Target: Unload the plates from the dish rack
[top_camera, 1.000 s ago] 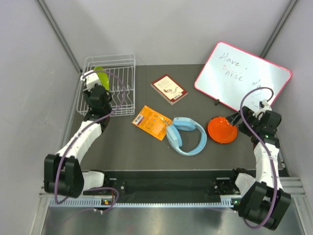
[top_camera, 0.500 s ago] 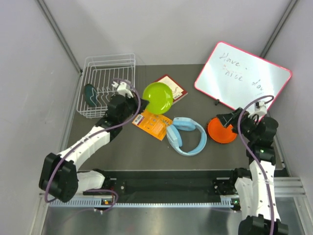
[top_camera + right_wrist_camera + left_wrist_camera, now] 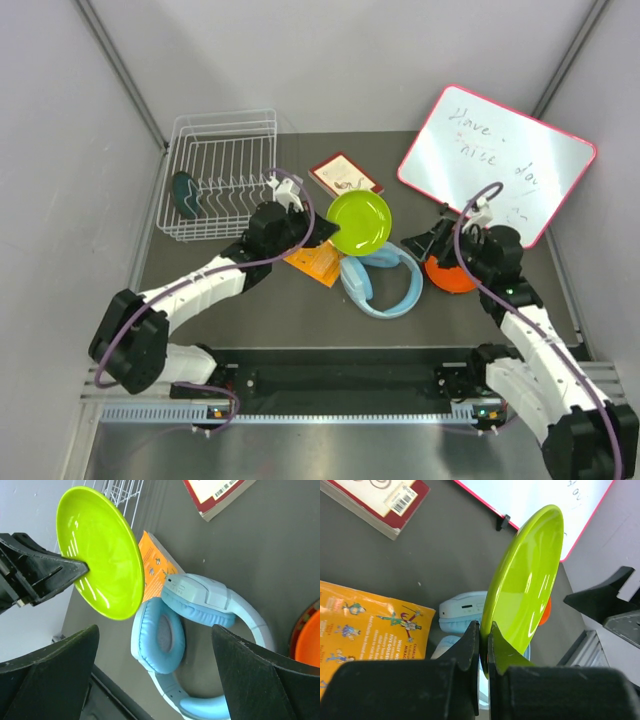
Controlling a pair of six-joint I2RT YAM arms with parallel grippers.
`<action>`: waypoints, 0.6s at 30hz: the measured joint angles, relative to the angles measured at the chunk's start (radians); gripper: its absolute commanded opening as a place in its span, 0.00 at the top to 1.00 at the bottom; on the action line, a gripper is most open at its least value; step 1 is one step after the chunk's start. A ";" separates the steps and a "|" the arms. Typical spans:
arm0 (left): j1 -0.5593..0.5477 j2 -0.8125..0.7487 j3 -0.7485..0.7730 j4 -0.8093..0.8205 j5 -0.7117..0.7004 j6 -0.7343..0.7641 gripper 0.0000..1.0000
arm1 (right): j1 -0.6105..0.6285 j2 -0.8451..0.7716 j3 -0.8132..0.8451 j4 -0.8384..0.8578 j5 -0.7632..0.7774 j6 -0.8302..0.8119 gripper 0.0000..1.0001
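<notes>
Left gripper (image 3: 483, 640) pinches the green plate (image 3: 359, 221) by its rim above the headphones (image 3: 382, 277); right gripper (image 3: 428, 236) spread wide nearby; dark plate (image 3: 185, 192) in rack (image 3: 225, 140)

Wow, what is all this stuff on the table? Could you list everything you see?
White wire dish rack: one, white, far-left corner.
Dark teal plate: one, standing in the rack.
Lime-green round plate: one, held by its edge above the middle.
Red paperback book: one, far middle.
Orange paperback book: one, left of the headphones.
Light-blue over-ear headphones: one, centre.
Orange round plate: one, right, partly hidden.
Pink-framed whiteboard: one, far right.
Left gripper: black, shut on the green plate's rim.
Right gripper: black, open, empty.
</notes>
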 measured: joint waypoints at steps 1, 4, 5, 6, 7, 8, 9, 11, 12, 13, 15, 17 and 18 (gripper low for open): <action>-0.004 0.003 0.000 0.004 0.005 -0.002 1.00 | 0.024 0.019 0.000 0.017 0.013 0.004 0.07; -0.015 0.011 0.000 0.022 0.026 -0.007 1.00 | 0.082 0.077 0.001 0.070 0.047 0.018 0.08; -0.019 0.016 0.000 0.034 0.037 -0.010 1.00 | 0.096 0.094 0.001 0.084 0.056 0.021 0.10; -0.021 0.022 0.000 0.046 0.050 -0.013 1.00 | 0.111 0.116 0.002 0.100 0.064 0.026 0.11; -0.024 0.030 0.000 0.055 0.059 -0.017 1.00 | 0.125 0.135 0.002 0.116 0.071 0.029 0.14; -0.027 0.036 0.000 0.063 0.067 -0.021 1.00 | 0.136 0.153 0.002 0.132 0.077 0.033 0.24; -0.030 0.044 0.000 0.068 0.076 -0.023 1.00 | 0.144 0.170 0.002 0.145 0.083 0.034 0.34; -0.036 0.060 0.000 0.074 0.096 -0.026 1.00 | 0.153 0.193 0.004 0.163 0.089 0.036 0.61; -0.039 0.067 0.001 0.075 0.105 -0.026 1.00 | 0.156 0.205 0.006 0.174 0.090 0.041 0.71; -0.039 0.071 0.001 0.076 0.113 -0.027 1.00 | 0.156 0.213 0.009 0.188 0.092 0.040 0.80; -0.040 0.081 0.001 0.080 0.129 -0.031 1.00 | 0.157 0.220 0.014 0.204 0.093 0.043 1.00; -0.039 0.082 0.001 0.092 0.138 -0.036 1.00 | 0.153 0.220 0.014 0.213 0.103 0.045 1.00; -0.035 0.082 0.001 0.098 0.141 -0.040 0.95 | 0.154 0.220 0.014 0.224 0.105 0.041 1.00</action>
